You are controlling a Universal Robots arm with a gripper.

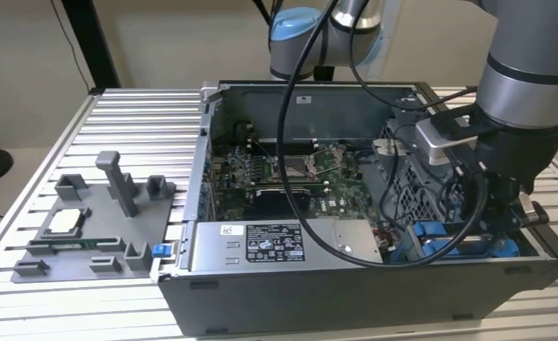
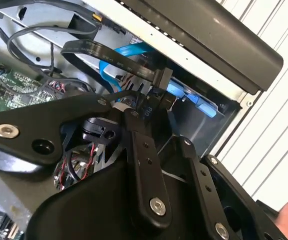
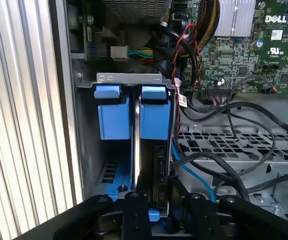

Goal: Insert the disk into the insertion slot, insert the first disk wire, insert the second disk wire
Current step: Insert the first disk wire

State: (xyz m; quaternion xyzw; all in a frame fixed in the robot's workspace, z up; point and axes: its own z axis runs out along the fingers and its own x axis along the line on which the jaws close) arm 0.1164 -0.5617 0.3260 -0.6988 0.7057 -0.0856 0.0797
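Note:
In the first wrist view the disk stands edge-on inside the insertion slot, between two bright blue tabs. My gripper sits at the disk's near end, its fingers on either side of a black wire connector. In the second wrist view the gripper is shut on that black connector, whose flat black wire loops away beside a blue wire. In the exterior view the gripper reaches down into the case's front corner, at the exterior view's right, by the blue tabs.
The open computer case lies on a slatted metal table. A grey labelled power-supply box sits beside the bay, with the motherboard behind it. Loose black cables cross a perforated metal plate. A grey fixture stands at the exterior view's left.

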